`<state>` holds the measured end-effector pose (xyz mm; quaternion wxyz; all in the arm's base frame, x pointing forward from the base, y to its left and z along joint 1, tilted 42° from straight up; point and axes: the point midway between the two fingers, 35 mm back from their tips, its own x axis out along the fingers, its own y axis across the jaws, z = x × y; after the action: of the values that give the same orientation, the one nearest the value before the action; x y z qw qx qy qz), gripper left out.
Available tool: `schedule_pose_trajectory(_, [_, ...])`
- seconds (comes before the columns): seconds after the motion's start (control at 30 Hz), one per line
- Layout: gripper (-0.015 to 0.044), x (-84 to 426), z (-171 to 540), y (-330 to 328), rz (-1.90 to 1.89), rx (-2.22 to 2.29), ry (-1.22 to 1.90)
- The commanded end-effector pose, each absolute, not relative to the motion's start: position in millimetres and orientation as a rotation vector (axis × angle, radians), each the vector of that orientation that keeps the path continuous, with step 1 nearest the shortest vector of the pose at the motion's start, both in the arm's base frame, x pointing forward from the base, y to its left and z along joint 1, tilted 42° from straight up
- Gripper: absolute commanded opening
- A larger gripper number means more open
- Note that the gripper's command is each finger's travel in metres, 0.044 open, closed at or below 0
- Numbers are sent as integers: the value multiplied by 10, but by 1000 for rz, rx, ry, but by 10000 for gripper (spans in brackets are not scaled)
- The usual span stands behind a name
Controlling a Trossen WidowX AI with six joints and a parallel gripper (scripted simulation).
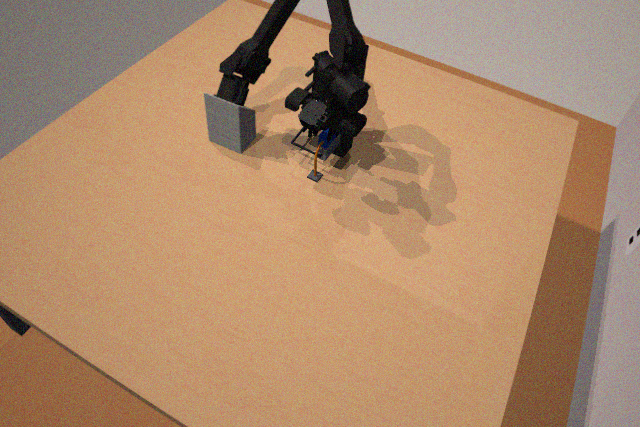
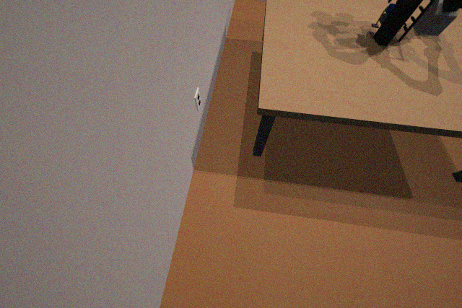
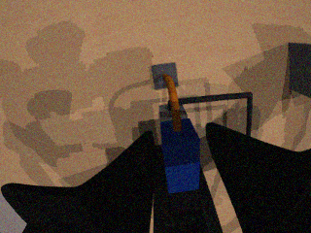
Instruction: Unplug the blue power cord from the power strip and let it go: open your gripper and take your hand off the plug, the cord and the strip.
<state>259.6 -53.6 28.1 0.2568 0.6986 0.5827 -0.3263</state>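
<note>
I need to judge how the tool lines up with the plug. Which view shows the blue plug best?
The wrist view: the blue box-shaped plug sits large between the tool's dark fingers. In the top view it is a small blue patch under the arm; the exterior view shows only a blue speck.
</note>
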Motion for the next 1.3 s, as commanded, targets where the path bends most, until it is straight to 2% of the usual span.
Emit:
schedule_pose_trajectory(0.0, [160, 2608, 341, -486, -883, 1902, 1577])
schedule_pose_trajectory(0.73, [160, 2636, 320, -326, -882, 1904, 1578])
schedule_pose_trajectory(0.87, [55, 2639, 339, -345, -878, 1895, 1577])
schedule_pose_trajectory(1.13, [2, 2639, 339, -345, -878, 1895, 1577])
schedule_pose_trajectory(1.27, [0, 2639, 322, -366, -879, 1895, 1576])
